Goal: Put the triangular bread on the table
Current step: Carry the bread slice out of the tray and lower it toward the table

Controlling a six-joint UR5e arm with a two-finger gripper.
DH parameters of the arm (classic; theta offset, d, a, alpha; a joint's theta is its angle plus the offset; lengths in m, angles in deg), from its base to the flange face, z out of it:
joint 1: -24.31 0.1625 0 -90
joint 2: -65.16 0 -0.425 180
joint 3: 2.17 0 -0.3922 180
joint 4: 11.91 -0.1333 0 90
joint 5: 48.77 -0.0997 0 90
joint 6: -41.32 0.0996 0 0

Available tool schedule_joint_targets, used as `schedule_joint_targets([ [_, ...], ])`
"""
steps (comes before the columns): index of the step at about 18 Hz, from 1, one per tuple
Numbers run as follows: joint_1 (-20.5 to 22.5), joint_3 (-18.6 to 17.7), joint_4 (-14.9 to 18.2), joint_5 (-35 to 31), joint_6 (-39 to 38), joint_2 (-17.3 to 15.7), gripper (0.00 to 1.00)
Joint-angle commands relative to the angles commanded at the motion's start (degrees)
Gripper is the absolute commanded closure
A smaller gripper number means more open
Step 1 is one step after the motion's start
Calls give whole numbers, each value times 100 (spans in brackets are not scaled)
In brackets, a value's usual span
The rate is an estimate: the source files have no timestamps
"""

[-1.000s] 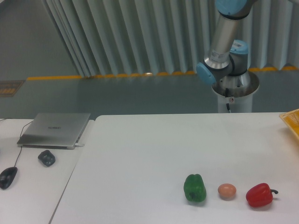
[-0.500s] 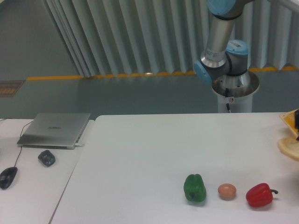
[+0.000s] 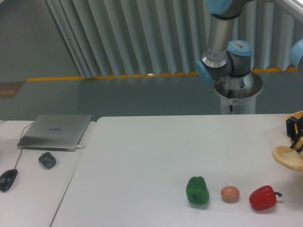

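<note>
White table (image 3: 142,156); we see gripper (image 3: 294,136) at 3 o'clock, jaws closed holding bread (image 3: 287,157). Early release could drop it onto red pepper (image 3: 262,197).

Silver-grey tubular arm (image 3: 219,35) with light-blue joint caps, silver base, black pincer (image 3: 294,132) with orange-yellow detail

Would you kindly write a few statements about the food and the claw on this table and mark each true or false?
1. The egg lies between the green pepper and the red pepper. True.
2. The triangular bread sits at the table's left edge. False: it is at the right edge, by the claw.
3. The laptop is open. False: its lid is closed.
4. The red pepper is right of the egg. True.
</note>
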Motion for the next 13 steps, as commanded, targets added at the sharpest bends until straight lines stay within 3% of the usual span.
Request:
schedule_joint_targets([
  [4,-62,-307,-448,-37,-246,-17,76],
  [9,-150,-474,-510,-89,-255,-9,72],
  [13,-168,-624,-528,-90,-238,35,63],
])
